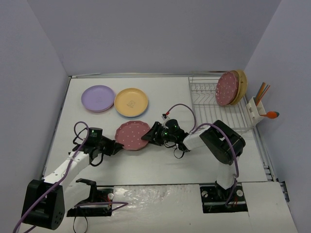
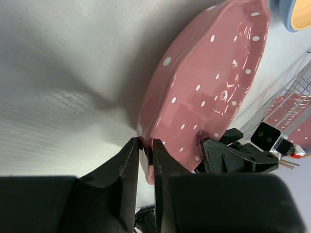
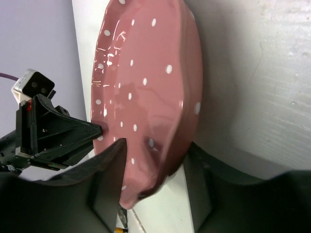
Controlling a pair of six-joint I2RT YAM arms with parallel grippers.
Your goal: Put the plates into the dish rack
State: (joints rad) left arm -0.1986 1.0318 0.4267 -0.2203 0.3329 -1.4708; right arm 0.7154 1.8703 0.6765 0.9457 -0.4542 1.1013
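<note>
A pink plate with white dots (image 1: 132, 136) is held between my two grippers, low over the white table. My left gripper (image 1: 115, 147) is shut on its near-left rim; in the left wrist view the fingers (image 2: 146, 144) pinch the plate's edge (image 2: 209, 87). My right gripper (image 1: 148, 137) straddles the opposite rim. In the right wrist view (image 3: 155, 148) one finger lies over the plate's face (image 3: 141, 87) and the other stands below the rim with a small gap. The silver wire dish rack (image 1: 214, 109) holds a pink dotted plate (image 1: 226, 89) and a tan plate (image 1: 240, 85) upright.
A lilac plate (image 1: 98, 98) and a yellow-orange plate (image 1: 130, 102) stacked on a blue one lie at the back left. A white utensil caddy (image 1: 256, 110) with utensils hangs on the rack's right side. Grey walls enclose the table.
</note>
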